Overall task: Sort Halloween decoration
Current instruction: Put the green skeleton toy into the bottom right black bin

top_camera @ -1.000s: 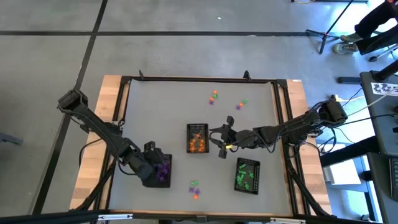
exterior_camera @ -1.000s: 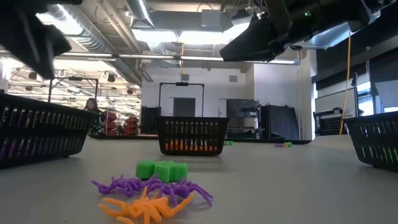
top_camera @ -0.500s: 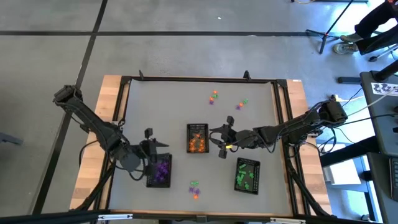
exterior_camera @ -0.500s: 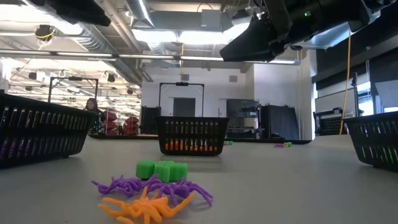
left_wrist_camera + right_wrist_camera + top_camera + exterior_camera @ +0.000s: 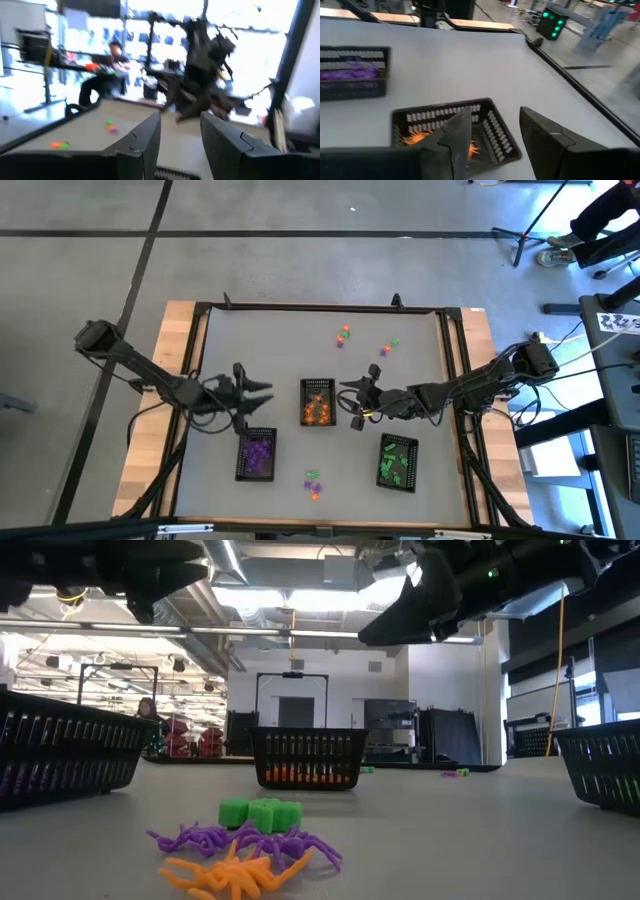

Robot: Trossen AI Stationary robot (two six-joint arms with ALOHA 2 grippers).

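The Halloween decoration lies in small groups. Two groups of orange, green and purple pieces (image 5: 388, 348) rest on the far part of the table. A green, purple and orange heap (image 5: 313, 485) (image 5: 250, 840) lies near the front edge. More pieces fill the orange tray (image 5: 318, 402), the purple tray (image 5: 257, 455) and the green tray (image 5: 398, 462). My left gripper (image 5: 262, 395) (image 5: 180, 130) hovers open and level, left of the orange tray, pointing right. My right gripper (image 5: 348, 402) (image 5: 495, 130) hangs open just right of the orange tray (image 5: 445, 130), with nothing between its fingers.
The three black mesh trays stand on the middle and near part of the table, the purple one (image 5: 352, 75) at the left. A raised black frame (image 5: 320, 308) runs around the tabletop. Bare table lies between the trays and the far groups. A person sits in the room beyond (image 5: 107, 70).
My left gripper has risen from over the purple tray and gone toward the far edge, tipping up from pointing down to level and pointing toward the table's right. My right gripper has kept still over the orange tray's right side.
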